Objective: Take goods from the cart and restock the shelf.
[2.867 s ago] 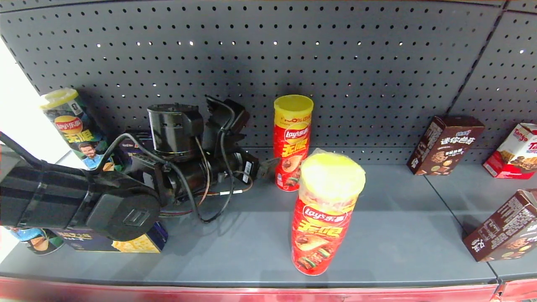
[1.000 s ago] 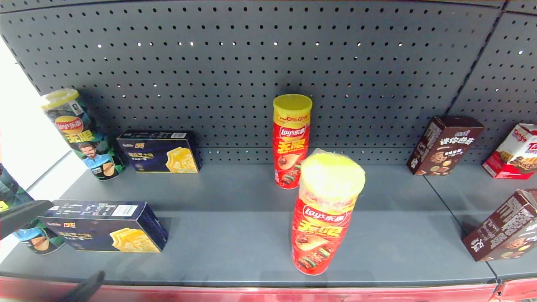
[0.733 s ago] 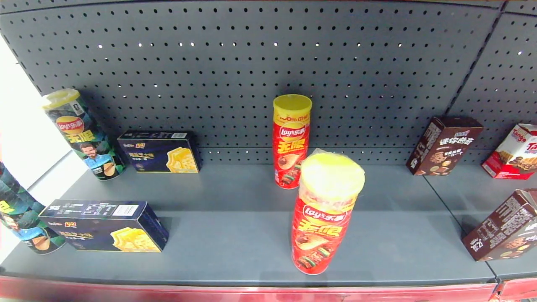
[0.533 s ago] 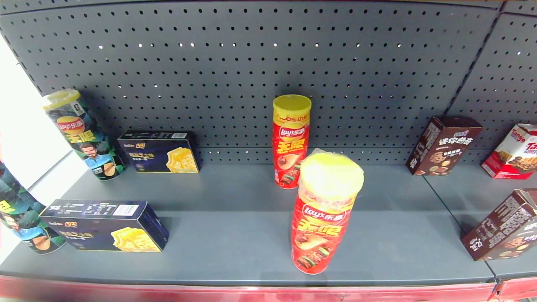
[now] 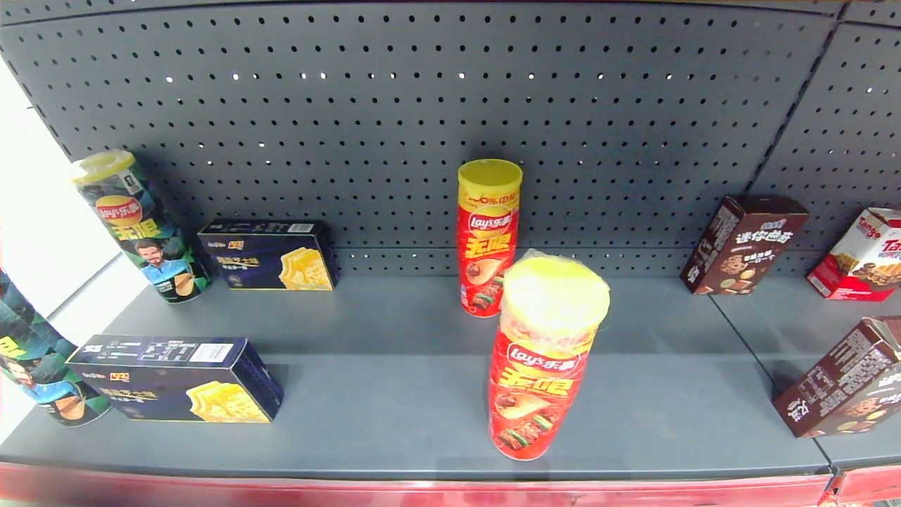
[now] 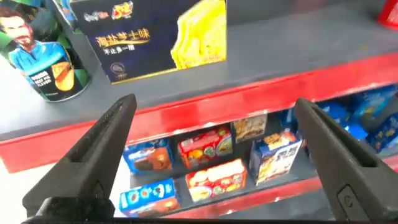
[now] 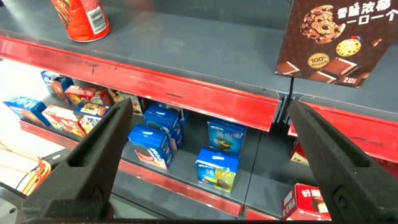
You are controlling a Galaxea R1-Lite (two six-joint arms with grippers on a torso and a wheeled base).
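Two red chip cans with yellow lids stand upright on the grey shelf (image 5: 394,380), one at the front (image 5: 545,359) and one by the back panel (image 5: 489,236). My left gripper (image 6: 214,106) hangs open and empty in front of the shelf's red edge (image 6: 205,106), just below a navy cracker box (image 6: 155,37) and a green chip can (image 6: 43,56). My right gripper (image 7: 209,107) is open and empty too, before the red edge (image 7: 155,78), between the front red can's base (image 7: 81,15) and a brown cookie box (image 7: 339,40).
On the shelf's left stand green cans (image 5: 137,225) (image 5: 35,373) and navy boxes (image 5: 271,255) (image 5: 176,380). Brown cookie boxes (image 5: 746,243) (image 5: 838,380) and a red-white box (image 5: 862,257) sit at the right. A lower shelf holds small blue boxes (image 7: 217,155).
My left arm, which was at the back red can, has drawn back off the shelf to the lower left and out of the head view. The can stays standing.
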